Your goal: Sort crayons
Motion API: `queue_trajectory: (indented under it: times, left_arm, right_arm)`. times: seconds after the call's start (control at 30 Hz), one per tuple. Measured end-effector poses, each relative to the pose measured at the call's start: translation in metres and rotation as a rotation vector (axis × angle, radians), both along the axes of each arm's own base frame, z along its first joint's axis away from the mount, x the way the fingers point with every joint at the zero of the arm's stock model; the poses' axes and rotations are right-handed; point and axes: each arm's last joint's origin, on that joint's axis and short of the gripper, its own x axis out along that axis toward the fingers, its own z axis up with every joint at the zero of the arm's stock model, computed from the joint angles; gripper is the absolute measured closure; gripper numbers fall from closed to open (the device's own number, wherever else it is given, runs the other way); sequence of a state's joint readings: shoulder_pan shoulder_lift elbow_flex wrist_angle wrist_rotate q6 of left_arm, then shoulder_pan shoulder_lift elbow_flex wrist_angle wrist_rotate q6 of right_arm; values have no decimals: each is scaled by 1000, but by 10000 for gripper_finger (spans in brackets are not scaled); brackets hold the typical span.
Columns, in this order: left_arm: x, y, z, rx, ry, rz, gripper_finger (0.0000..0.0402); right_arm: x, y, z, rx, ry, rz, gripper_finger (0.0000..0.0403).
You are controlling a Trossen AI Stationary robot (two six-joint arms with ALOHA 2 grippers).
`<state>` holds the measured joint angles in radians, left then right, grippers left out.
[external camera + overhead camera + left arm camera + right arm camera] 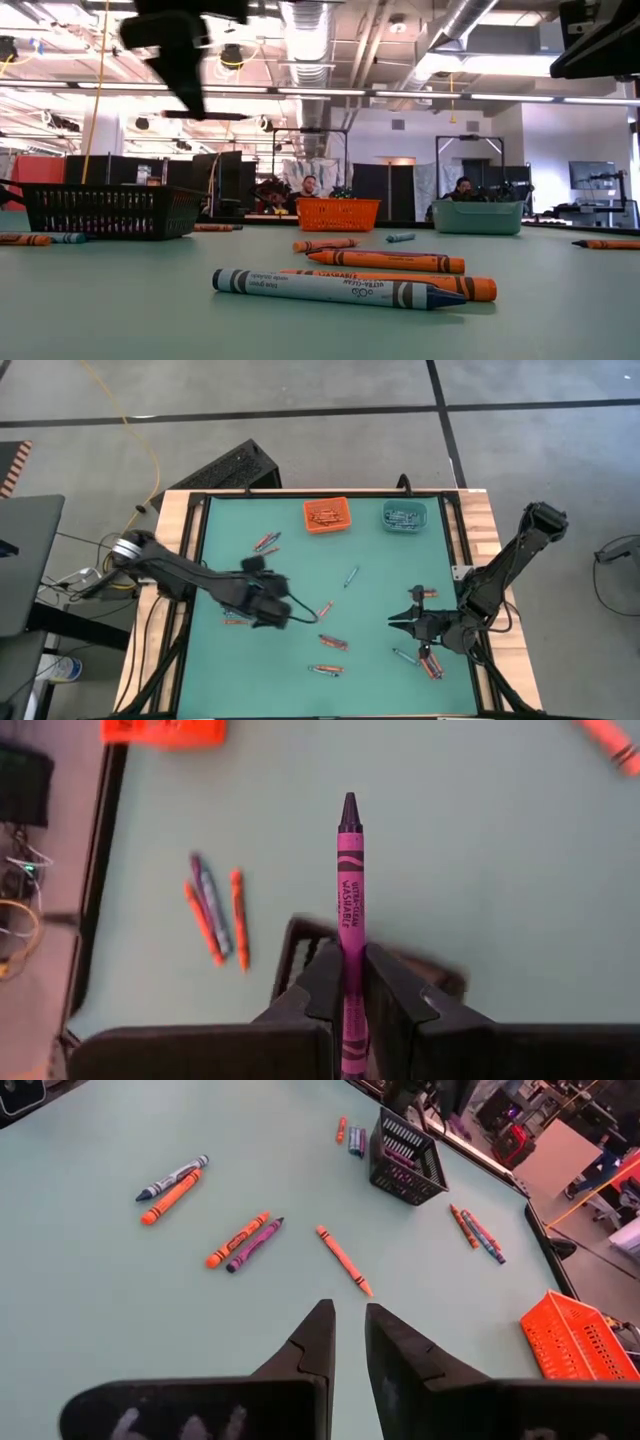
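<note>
High view: your left gripper [283, 610] sits over the left-centre of the green table [380, 570], above the black bin [262, 598], which the arm largely hides. Your right gripper [398, 622] hangs over the right-front part of the table. The orange bin [326, 515] and teal bin [404, 515] stand side by side at the far edge, each with crayons inside. Loose crayons lie scattered: a few near the far left [266, 541], one blue mid-table [351, 575], several along the near side [326, 669], and a cluster just beside the right gripper [430, 664].

Low view: a blue crayon [335, 288] lies nearest the camera, with two orange ones [385, 262] just behind it. The black bin [108, 210] stands left, the orange bin [338, 214] centre, the teal bin [477, 216] right. People sit in the room beyond (none near the table).

Left wrist view: your left fingers [325, 982] are clenched on a purple crayon [349, 870], which points straight out from between them, clear of the table. Three crayons [215, 915] lie together on the surface beyond.

Right wrist view: your right fingers [318, 1338] stand slightly parted with nothing between them. An orange crayon [343, 1260] lies on the table just ahead of them; an orange-and-purple pair [246, 1241] and a blue-and-orange pair [172, 1187] lie farther off.
</note>
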<state>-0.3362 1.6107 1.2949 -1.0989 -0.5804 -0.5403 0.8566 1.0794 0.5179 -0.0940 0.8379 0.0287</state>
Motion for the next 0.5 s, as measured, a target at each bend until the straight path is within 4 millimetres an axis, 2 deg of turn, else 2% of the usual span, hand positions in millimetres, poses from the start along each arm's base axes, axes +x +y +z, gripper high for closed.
queue_trajectory:
  times: [0.23, 0.4, 0.5]
  left_arm:
    - [-58, 14, -21, -29, -23, 48, 386]
    - [-83, 27, -48, -62, 20, 98, 386]
    - [-92, 31, -64, -123, 56, 114, 386]
  right_arm:
    - [0, 0, 0, 0, -1, -2, 339]
    - [0, 0, 0, 0, -1, -2, 339]
    - [0, 0, 0, 0, -1, -2, 339]
